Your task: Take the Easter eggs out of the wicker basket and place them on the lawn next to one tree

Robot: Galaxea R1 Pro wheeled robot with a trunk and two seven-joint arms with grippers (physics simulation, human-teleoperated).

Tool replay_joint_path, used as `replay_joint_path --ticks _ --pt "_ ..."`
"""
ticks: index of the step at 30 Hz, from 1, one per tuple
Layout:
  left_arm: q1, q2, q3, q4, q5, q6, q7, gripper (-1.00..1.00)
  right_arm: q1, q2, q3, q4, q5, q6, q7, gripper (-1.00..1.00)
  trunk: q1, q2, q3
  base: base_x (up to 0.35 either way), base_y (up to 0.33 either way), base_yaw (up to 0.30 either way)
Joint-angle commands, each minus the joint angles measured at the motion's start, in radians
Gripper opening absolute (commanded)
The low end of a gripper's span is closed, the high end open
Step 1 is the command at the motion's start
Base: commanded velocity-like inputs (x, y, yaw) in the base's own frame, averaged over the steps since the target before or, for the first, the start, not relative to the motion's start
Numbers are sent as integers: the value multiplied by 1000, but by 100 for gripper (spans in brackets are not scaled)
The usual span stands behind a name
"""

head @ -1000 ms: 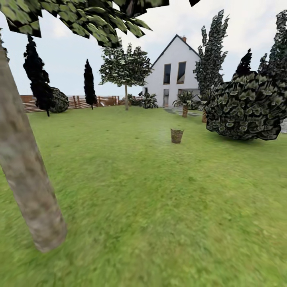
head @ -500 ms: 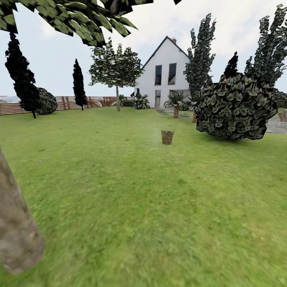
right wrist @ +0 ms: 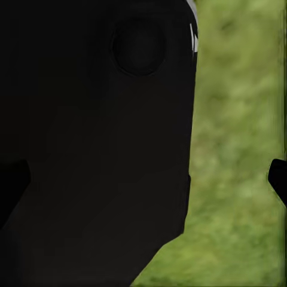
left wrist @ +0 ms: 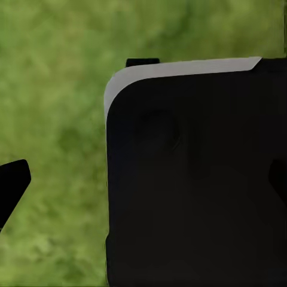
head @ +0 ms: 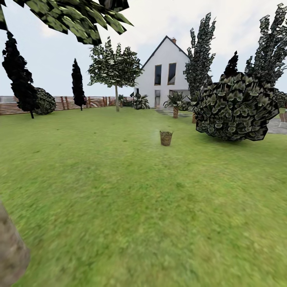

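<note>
Where the lawn (head: 131, 207) stretches out green, the wicker basket (head: 166, 138) stands far ahead, in front of a white house (head: 165, 73). You cannot see if eggs are inside. The thick tree (head: 12, 251) trunk is close by at the left. Both wrist views show black robot parts over grass, so you cannot tell if either gripper is open or holding anything.

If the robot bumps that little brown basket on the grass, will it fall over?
Probably it could. The small brown woven wicker basket stands upright, taller than wide, narrowing toward its base, so a push near the rim might tip it. Woven twigs suggest it's light, though the flat green lawn steadies it.
</note>
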Motion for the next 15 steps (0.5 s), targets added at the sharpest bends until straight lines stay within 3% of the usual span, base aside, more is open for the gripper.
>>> replay_joint_path --ticks 1,15 --pt "-1 0 0 1 -1 -4 1 100 0 0 0 0 0 0 1 100 1 0 -1 289 -149 0" --pt "-1 0 0 1 -1 -5 1 100 0 0 0 0 1 0 1 100 1 0 -1 299 -115 0"
